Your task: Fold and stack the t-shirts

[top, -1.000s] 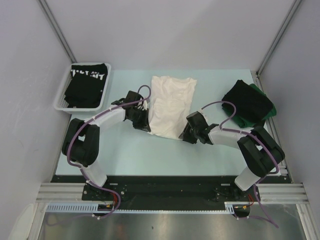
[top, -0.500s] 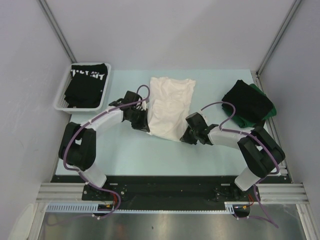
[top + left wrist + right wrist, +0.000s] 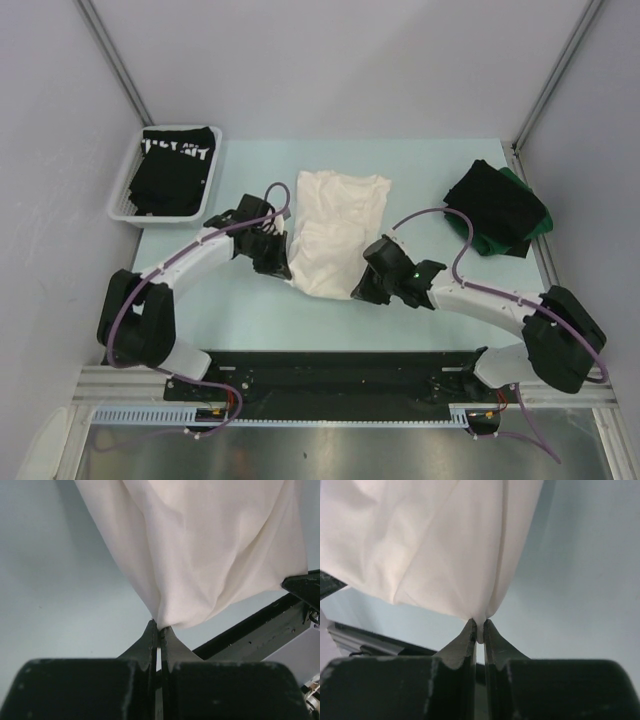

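Note:
A white t-shirt [image 3: 335,228] lies lengthwise in the middle of the table, plain side up. My left gripper [image 3: 284,268] is shut on its near left corner, and the cloth [image 3: 210,555] hangs from the pinched tips [image 3: 160,628]. My right gripper [image 3: 357,290] is shut on the near right corner, where the cloth [image 3: 435,545] bunches between its tips [image 3: 479,626]. The near edge of the shirt is lifted off the table. A black t-shirt [image 3: 495,200] lies over a dark green one [image 3: 535,215] at the back right. A black t-shirt with white lettering [image 3: 172,170] sits in the basket.
The white mesh basket [image 3: 118,205] stands at the table's back left corner. The pale green table [image 3: 240,310] ends at a black rail in front, beside the arm bases. Grey walls close in both sides and the back.
The right gripper closed on the shirt's near right corner. Both grippers have moved toward the near edge and lifted, pulling the shirt's near end with them; both arms are stretched lower and wider.

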Action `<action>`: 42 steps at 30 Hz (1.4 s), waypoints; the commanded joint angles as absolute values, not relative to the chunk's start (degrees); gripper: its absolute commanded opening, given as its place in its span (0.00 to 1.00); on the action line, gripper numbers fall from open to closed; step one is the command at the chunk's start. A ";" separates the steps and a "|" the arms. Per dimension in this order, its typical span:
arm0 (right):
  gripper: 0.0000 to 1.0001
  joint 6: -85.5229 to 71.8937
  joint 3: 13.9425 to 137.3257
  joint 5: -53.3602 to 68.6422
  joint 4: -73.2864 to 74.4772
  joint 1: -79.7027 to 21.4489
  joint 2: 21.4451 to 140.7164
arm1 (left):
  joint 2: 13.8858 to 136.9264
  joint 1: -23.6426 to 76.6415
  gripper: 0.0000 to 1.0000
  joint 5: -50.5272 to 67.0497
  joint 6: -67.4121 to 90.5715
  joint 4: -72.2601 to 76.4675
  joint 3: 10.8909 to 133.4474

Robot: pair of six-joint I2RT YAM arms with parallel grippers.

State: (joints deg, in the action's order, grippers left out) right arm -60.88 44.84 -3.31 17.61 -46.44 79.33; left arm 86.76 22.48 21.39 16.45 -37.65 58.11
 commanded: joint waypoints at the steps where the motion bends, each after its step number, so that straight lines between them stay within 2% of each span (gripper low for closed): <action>1: 0.00 -66.00 44.65 -6.15 23.99 -51.76 73.83 | 80.25 22.94 0.00 23.64 17.31 -39.55 55.11; 9: 0.00 -69.61 44.65 -11.50 30.84 -56.95 66.89 | 72.07 23.12 0.00 21.01 18.46 -42.71 55.18; 12: 0.00 -68.65 44.74 -12.39 31.38 -55.29 63.90 | 72.16 23.12 0.00 19.16 18.46 -42.89 59.23; 17: 0.00 -63.99 45.17 -10.46 29.45 -47.12 61.26 | 77.77 23.12 0.00 18.46 18.11 -41.57 68.27; 26: 0.00 -49.50 51.49 -6.42 24.62 -35.08 68.19 | 89.36 23.03 0.00 16.53 14.94 -36.56 77.50; 42: 0.00 -37.45 63.19 -4.22 21.09 -26.72 82.26 | 107.30 22.06 0.00 13.98 13.97 -36.04 96.06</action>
State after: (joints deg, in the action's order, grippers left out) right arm -42.24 58.87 -3.31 23.03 -28.56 80.62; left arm 105.38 23.20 16.60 15.77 -37.80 90.65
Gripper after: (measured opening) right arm 0.107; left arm 0.012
